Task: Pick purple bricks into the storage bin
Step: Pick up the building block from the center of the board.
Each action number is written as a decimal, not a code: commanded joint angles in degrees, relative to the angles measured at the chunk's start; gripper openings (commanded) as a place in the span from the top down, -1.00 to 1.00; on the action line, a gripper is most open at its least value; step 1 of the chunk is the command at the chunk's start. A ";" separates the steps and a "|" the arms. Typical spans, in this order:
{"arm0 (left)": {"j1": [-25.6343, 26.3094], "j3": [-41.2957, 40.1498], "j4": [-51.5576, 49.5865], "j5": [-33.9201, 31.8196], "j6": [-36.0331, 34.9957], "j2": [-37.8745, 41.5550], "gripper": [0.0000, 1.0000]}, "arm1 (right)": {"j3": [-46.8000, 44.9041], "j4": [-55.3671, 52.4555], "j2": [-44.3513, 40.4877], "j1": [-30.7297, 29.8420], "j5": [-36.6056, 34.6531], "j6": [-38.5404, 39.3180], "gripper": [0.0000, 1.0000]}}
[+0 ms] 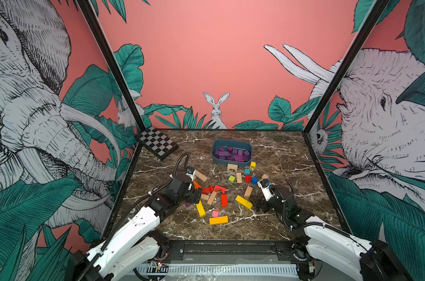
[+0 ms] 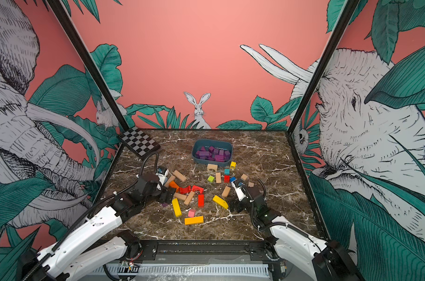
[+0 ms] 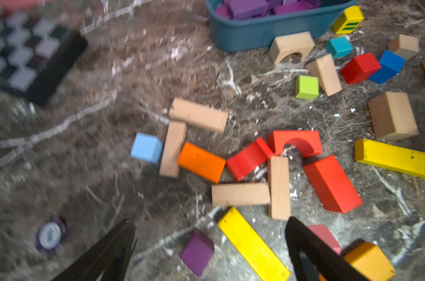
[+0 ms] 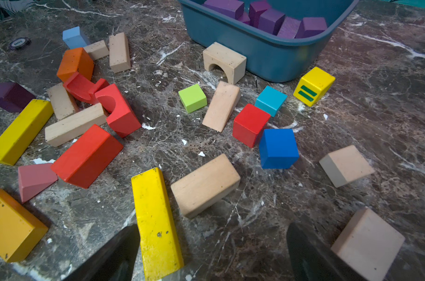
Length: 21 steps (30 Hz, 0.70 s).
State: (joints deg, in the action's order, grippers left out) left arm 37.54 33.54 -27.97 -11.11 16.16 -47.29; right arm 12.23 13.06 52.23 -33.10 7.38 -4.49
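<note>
A dark blue storage bin (image 1: 231, 161) sits toward the far side of a marble-patterned table (image 1: 279, 155), heaped with purple bricks (image 1: 233, 153), as two robot arms reach in over a scatter of coloured and plain wooden blocks. One purple cube (image 3: 197, 251) lies outside the bin on the tabletop, well apart from it at the near left of the scatter and just beside a long yellow bar (image 3: 252, 245). The left gripper (image 3: 210, 222) hangs over that cube with its black fingers spread wide, the cube between them and touching neither; it grips nothing. The right gripper (image 4: 212, 225) is likewise spread wide and empty-handed, low over the table, with the end of a second yellow bar (image 4: 155, 219) lying between its fingers, close to one of them. A tan arch block (image 1: 232, 167) rests just in front of the bin, and a black-and-white checkerboard slab (image 1: 156, 144) lies at the table's far left corner.
</note>
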 commanded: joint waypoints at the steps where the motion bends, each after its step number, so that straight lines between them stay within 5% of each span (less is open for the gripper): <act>1: 0.34 -3.77 -5.95 1.01 13.71 2.44 -0.99 | -0.04 2.23 -0.41 0.14 0.80 0.53 -0.92; 15: 0.43 -11.86 -4.39 -4.42 20.26 4.15 -0.98 | 0.33 2.16 0.50 0.14 0.68 0.33 -0.92; 21: 0.43 -13.83 2.42 -3.92 21.52 -0.57 -0.83 | 0.34 2.12 0.77 0.08 0.64 0.36 -0.92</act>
State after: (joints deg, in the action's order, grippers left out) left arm 37.74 21.19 -29.41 -13.74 35.38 -46.30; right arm 12.23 13.04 52.93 -33.10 7.75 -4.49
